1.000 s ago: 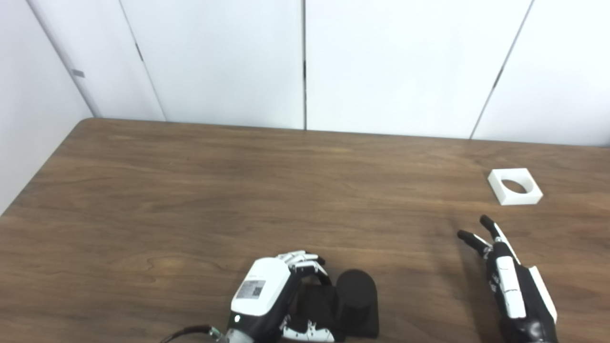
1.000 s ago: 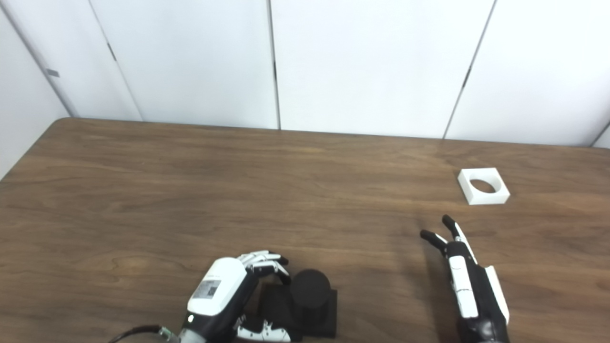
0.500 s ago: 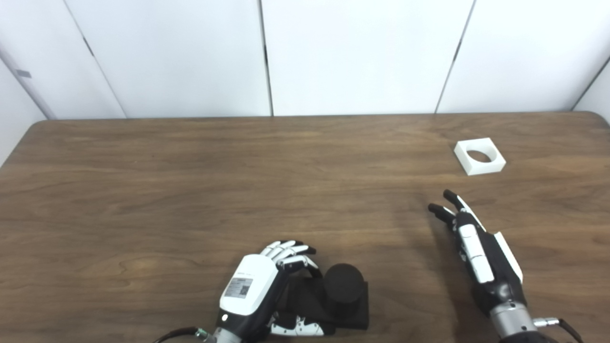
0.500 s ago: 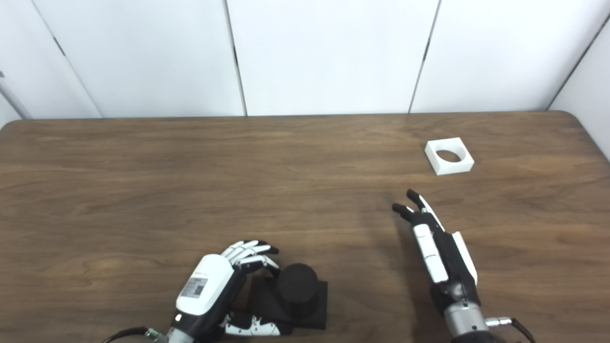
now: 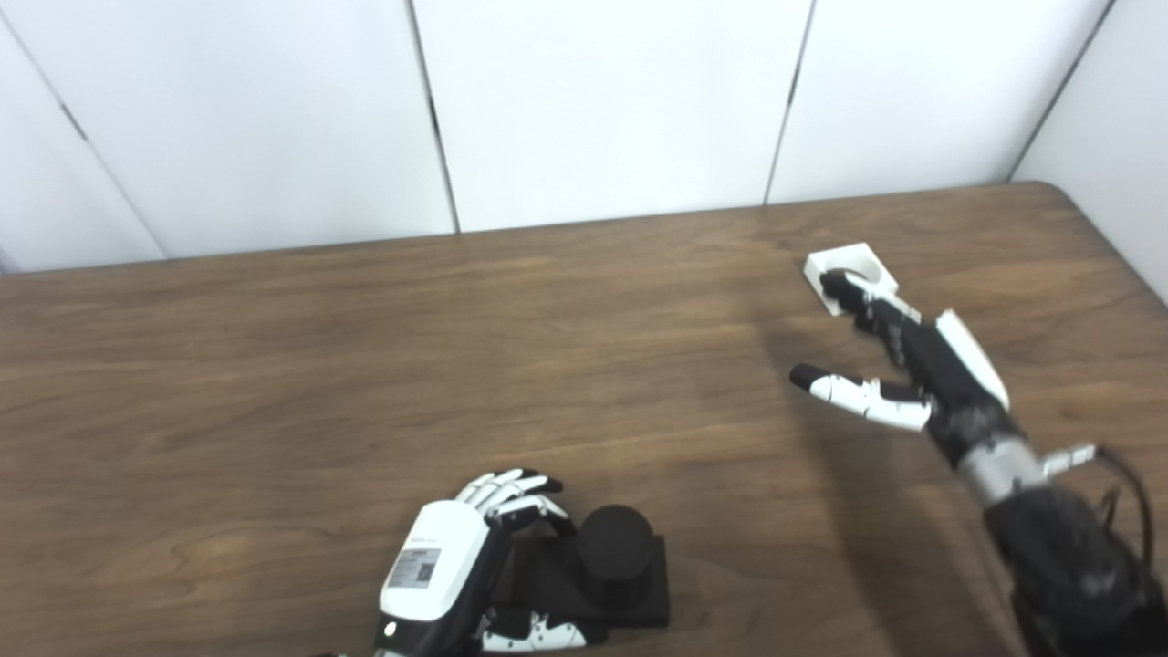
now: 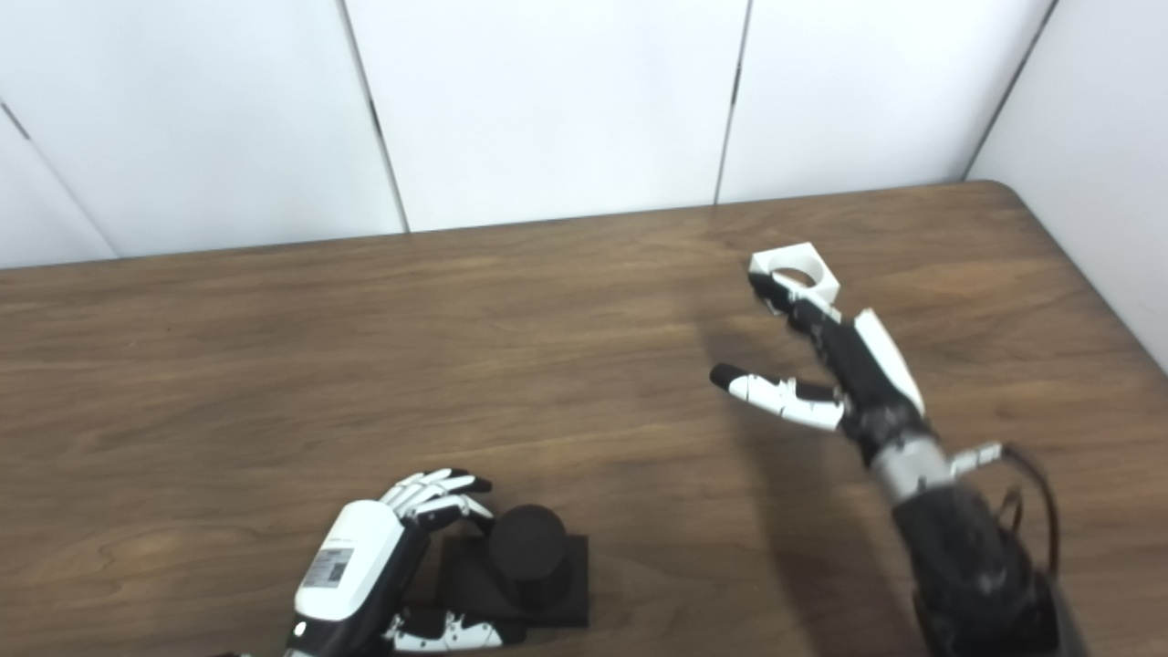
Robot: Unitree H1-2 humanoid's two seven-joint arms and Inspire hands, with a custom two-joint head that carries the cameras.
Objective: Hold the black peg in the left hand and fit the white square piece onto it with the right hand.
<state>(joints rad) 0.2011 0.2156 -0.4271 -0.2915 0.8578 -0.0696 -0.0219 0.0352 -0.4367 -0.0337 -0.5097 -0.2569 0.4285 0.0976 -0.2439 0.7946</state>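
The black peg (image 5: 616,546) stands upright on its black square base (image 5: 639,598) on the table near the front edge. My left hand (image 5: 447,570) clasps the base's left side, fingers (image 5: 511,485) curled over the far corner and the thumb along the near edge. The white square piece (image 5: 858,258) with a round hole lies flat at the far right. My right hand (image 5: 912,365) is open, thumb spread to the left. Its fingertips (image 6: 771,290) reach over the near-left edge of the white square piece (image 6: 803,265) and hide part of it. Contact cannot be told.
The brown wooden table (image 5: 274,365) ends at a rounded far right corner (image 5: 1063,192). White wall panels (image 5: 593,91) stand right behind the far edge. The right forearm (image 5: 1068,547) and its cable cross the front right of the table.
The camera has panned right, shifting the whole picture. My right hand has reached forward from mid-table to the white piece and spread its thumb. The left hand stays on the peg's base.
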